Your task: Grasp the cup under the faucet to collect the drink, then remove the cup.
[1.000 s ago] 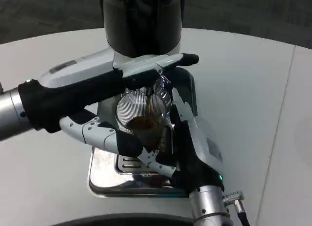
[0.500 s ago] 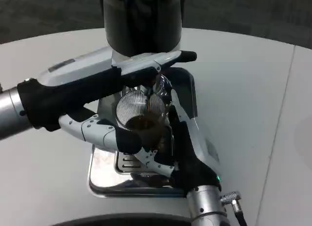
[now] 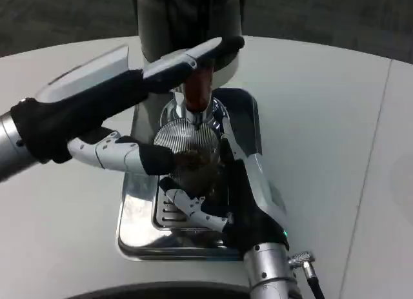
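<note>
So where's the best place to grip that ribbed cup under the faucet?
Around its ribbed side wall, from the right, as the right hand is about to do. The cup stands upright with brown drink inside, the faucet blocks its top, and the left hand crowds the left.

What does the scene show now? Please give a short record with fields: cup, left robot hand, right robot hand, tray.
cup: ribbed clear cup under the faucet, dark drink inside
left robot hand: raised at the faucet lever
right robot hand: open around the cup, not yet closed on it
tray: shiny metal drip tray on the white table
</note>
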Robot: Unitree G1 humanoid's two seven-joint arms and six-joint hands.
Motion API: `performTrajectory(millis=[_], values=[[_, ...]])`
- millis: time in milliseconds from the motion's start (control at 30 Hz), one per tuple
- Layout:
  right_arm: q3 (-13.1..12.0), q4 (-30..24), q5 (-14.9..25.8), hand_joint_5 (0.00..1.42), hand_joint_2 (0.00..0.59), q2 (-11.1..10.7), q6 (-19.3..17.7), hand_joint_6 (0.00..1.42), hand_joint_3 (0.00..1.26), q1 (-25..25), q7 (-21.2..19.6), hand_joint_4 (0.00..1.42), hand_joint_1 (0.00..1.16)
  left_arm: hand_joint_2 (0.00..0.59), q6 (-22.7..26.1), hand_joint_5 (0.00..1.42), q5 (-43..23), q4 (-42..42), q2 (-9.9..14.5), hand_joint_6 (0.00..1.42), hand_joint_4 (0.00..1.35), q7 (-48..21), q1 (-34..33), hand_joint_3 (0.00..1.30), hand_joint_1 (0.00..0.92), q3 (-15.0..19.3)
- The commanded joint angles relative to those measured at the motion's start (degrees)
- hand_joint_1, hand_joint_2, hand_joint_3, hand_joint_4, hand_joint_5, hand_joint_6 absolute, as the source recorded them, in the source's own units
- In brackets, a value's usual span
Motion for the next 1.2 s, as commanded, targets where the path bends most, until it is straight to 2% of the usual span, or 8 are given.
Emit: performTrajectory(millis=[33, 233, 433, 667, 733, 1067, 1200], values=[[0.09, 1.26, 0.56, 0.07, 0.230, 0.81, -1.94, 0.14, 0.01, -0.47, 0.59, 0.11, 0.67, 0.100, -1.14, 0.01, -2.59, 0.22, -1.36, 0.00, 0.00, 1.74, 1.25, 0.00, 0.000, 2.16], [-0.21, 2.88, 1.55, 0.08, 0.230, 0.65, -3.04, 0.14, 0.02, -1.51, 1.84, 0.12, 0.67, 0.107, -0.39, 0.01, -4.91, -0.14, -2.59, 0.00, 0.00, 3.82, 3.48, 0.00, 0.000, 5.43], [-1.30, 6.06, 3.03, 0.11, 0.223, 1.25, -5.18, 0.18, 0.04, -3.08, 1.99, 0.17, 0.71, 0.112, 0.24, 0.02, -5.12, -1.32, -2.23, 0.00, 0.00, 5.27, 5.69, 0.00, 0.000, 7.22], [-3.76, 8.93, 4.55, 0.39, 0.208, 2.77, -9.34, 0.40, 0.28, -3.74, -1.41, 0.47, 0.87, 0.118, 0.97, 0.02, -4.49, -1.68, -1.62, 0.00, 0.00, 5.60, 6.81, 0.00, 0.000, 7.90], [-4.10, 8.89, 4.15, 0.49, 0.212, 3.00, -10.21, 0.55, 0.39, -3.72, -2.94, 0.57, 0.93, 0.119, 1.24, 0.02, -4.38, -1.90, -1.59, 0.00, 0.00, 5.74, 7.04, 0.00, 0.000, 7.99], [-4.12, 7.52, 2.80, 0.76, 0.185, 3.47, -11.70, 0.97, 0.56, -3.58, -7.19, 0.72, 1.11, 0.122, 2.37, 0.02, -4.10, -3.19, -1.26, 0.00, 0.00, 6.06, 8.58, 0.00, 0.000, 8.14], [-3.95, 6.72, 2.61, 0.82, 0.155, 3.54, -11.67, 1.08, 0.59, -3.38, -7.64, 0.77, 1.13, 0.122, 2.76, 0.02, -4.05, -3.84, -1.28, 0.00, 0.00, 6.31, 9.31, 0.00, 0.000, 8.17]])
